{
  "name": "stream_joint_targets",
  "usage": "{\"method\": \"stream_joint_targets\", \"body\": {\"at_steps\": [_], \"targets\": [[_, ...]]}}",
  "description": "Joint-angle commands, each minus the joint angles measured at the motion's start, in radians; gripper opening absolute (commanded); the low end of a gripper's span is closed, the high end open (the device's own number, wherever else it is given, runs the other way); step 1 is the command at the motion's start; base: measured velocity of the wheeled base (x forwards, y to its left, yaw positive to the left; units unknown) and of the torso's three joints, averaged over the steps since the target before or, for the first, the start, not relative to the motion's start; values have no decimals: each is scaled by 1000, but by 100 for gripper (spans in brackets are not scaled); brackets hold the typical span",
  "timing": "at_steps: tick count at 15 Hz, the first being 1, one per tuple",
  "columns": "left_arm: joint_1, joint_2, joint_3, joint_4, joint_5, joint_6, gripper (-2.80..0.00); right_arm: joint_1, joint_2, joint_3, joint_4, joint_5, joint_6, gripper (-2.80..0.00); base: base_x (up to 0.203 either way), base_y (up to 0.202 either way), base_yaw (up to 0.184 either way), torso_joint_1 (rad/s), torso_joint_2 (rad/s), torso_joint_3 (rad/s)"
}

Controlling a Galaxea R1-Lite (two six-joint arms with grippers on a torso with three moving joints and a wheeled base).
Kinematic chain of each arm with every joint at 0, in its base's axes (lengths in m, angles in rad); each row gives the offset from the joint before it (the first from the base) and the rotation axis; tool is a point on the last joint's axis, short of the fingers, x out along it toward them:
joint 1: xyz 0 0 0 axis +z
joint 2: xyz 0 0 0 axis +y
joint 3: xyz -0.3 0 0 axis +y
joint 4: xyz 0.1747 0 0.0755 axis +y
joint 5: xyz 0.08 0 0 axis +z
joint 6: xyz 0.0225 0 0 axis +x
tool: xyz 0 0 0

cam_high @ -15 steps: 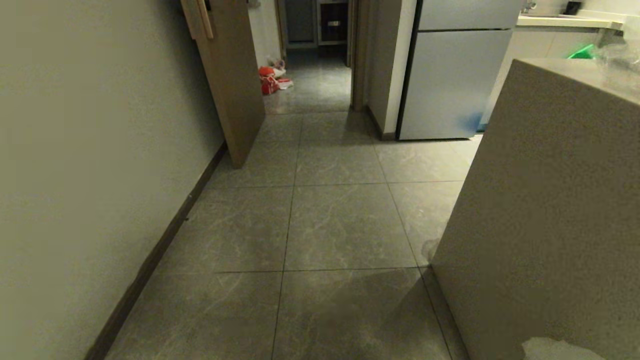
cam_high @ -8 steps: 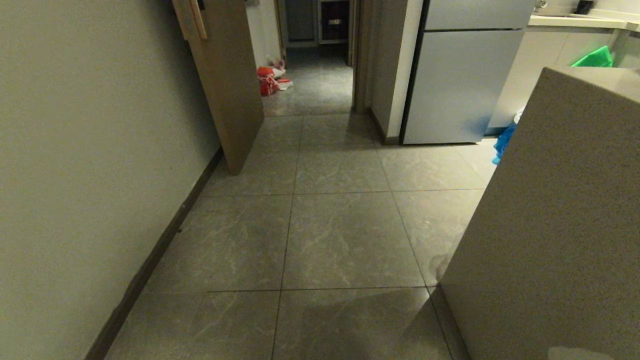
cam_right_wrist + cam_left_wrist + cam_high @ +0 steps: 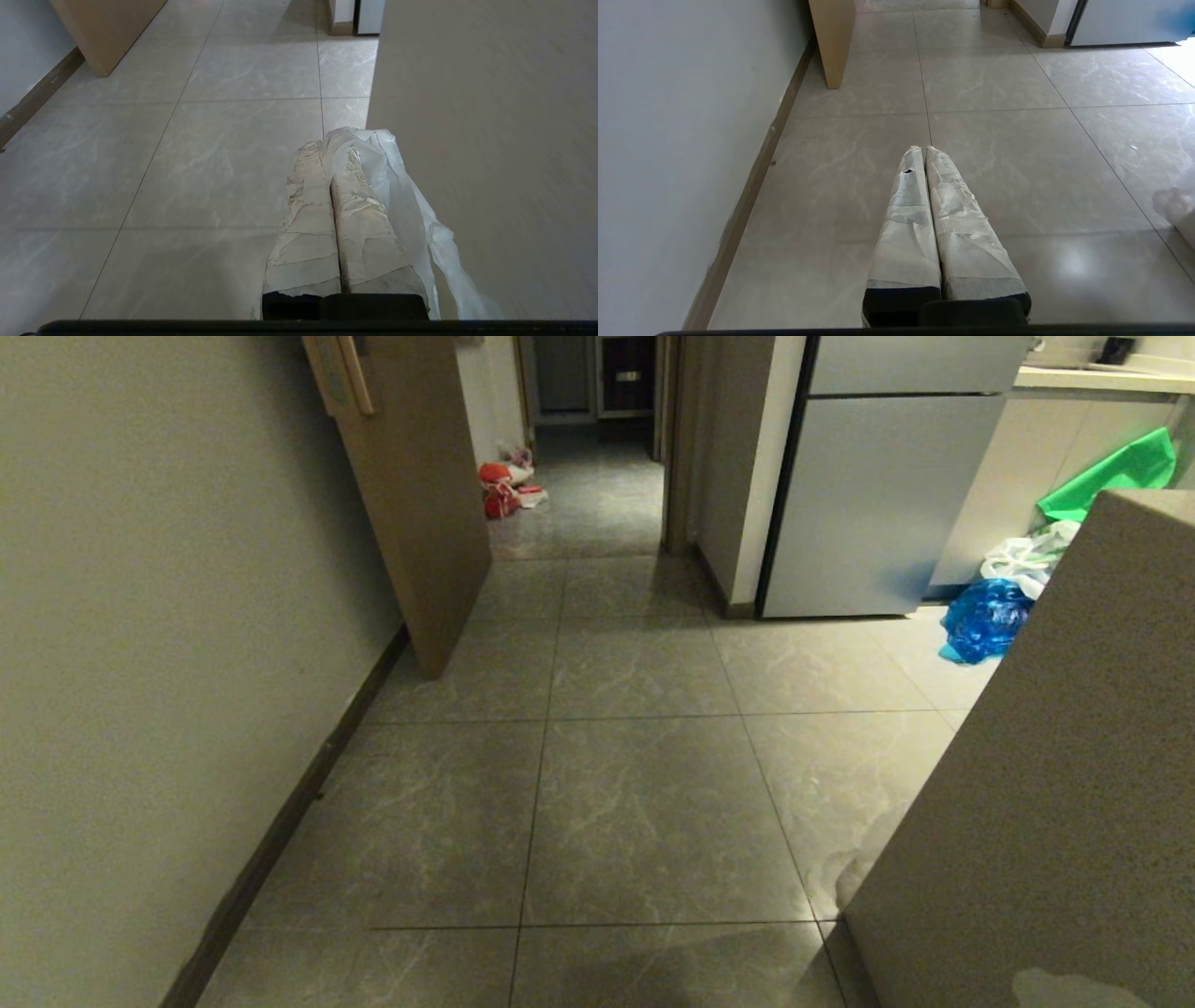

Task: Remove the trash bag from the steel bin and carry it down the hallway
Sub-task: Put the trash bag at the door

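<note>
**Q:** Where is the trash bag relative to the end effectors, and which arm has it?

**A:** The trash bag [image 3: 397,186] is at the right end effector [image 3: 329,149]. In the right wrist view, thin translucent white film wraps over the outer finger and trails back along it toward the wrist. The left end effector [image 3: 923,149] carries nothing.

**Q:** State of each end effector?

**A:** Right: fingers pressed together, with the film apparently pinched between them; judged a grip on the bag. Left: fingers closed against each other, empty, pointing along the floor [image 3: 859,186].

**Q:** Which spatial relation governs the coming move?

**A:** The run of the hallway [image 3: 607,644] past the open door [image 3: 420,513]. The door stands against the left wall; the passage continues beyond it to a far doorway. The beige worktop [image 3: 1055,784] side stands close on the bag-carrying side, so that side has less room. The bag's long axis hangs down from the grip. The steel bin is not in view.

**Q:** Other items near the door?

**A:** An orange-red bag [image 3: 499,490] lies on the floor beyond it; a blue bag [image 3: 985,621] lies across the passage, by the refrigerator [image 3: 878,504].
</note>
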Motion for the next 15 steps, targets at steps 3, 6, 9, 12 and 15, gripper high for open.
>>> {"method": "stream_joint_targets", "body": {"at_steps": [3, 6, 9, 12, 15], "targets": [[0, 1, 0, 0, 0, 0, -280, 0, 1, 0, -1, 0, 0, -280, 192, 0, 3, 2, -1, 4], [0, 1, 0, 0, 0, 1, -280, 0, 1, 0, 0, 0, 0, -280, 190, 0, 0, 5, 4, 2], [0, 1, 0, -2, 0, 2, -280, 0, 2, 0, 0, 0, 0, -280, 194, 0, 1, 3, 5, 1], [0, 1, 0, -2, 0, 2, -280, 0, 2, 0, 0, 0, 0, -280, 192, 0, -1, 1, 2, 2], [0, 0, 0, -2, 0, 3, -280, 0, 1, 0, 0, 0, 0, -280, 191, 0, 0, 3, 0, 2]]}}
